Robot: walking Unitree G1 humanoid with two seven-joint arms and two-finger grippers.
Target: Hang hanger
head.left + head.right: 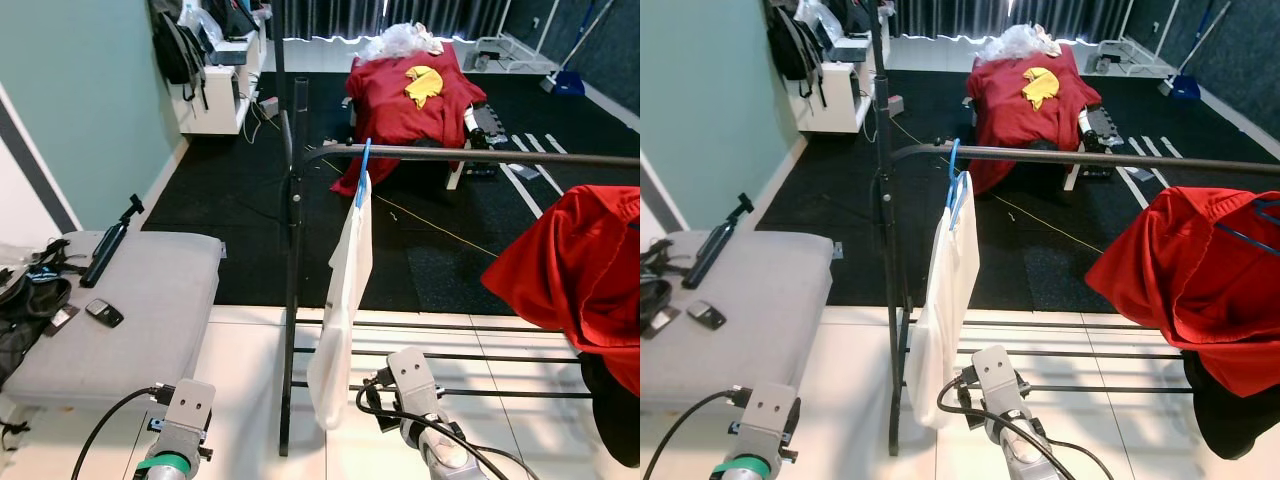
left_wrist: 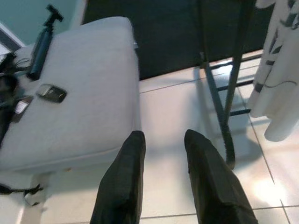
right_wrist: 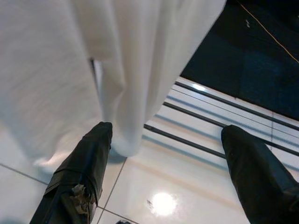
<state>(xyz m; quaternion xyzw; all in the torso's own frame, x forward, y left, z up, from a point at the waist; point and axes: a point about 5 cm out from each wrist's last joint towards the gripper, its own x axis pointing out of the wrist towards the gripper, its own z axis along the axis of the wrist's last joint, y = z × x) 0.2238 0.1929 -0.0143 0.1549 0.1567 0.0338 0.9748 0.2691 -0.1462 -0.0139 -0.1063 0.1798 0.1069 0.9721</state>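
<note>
A blue hanger (image 1: 363, 172) hangs on the long dark rail (image 1: 480, 155) of a clothes rack (image 1: 292, 250), near the rail's left end, and a white shirt (image 1: 343, 300) hangs down from it almost to the floor. Farther right on the same rail hangs a red shirt (image 1: 580, 270) on its own hanger. The right tool (image 3: 163, 154) is low down, just beside the bottom of the white shirt — its two black fingers (image 3: 79, 172) are spread wide apart and hold nothing, and the shirt's hem hangs right by one finger. The left tool (image 2: 163, 149) is low too, over the white tile floor (image 2: 177, 107) next to a grey cushioned bench (image 1: 130, 300); its fingers are a little apart with nothing between them. On the bench lie a small dark phone (image 1: 104, 313), a long black stick-like gadget (image 1: 110, 245) and some black straps (image 1: 30, 290). Far back on the dark carpet (image 1: 230, 200) stands a piece of furniture covered with a red cloth (image 1: 410, 100) — a yellow thing (image 1: 422, 83) lies on top of it.
</note>
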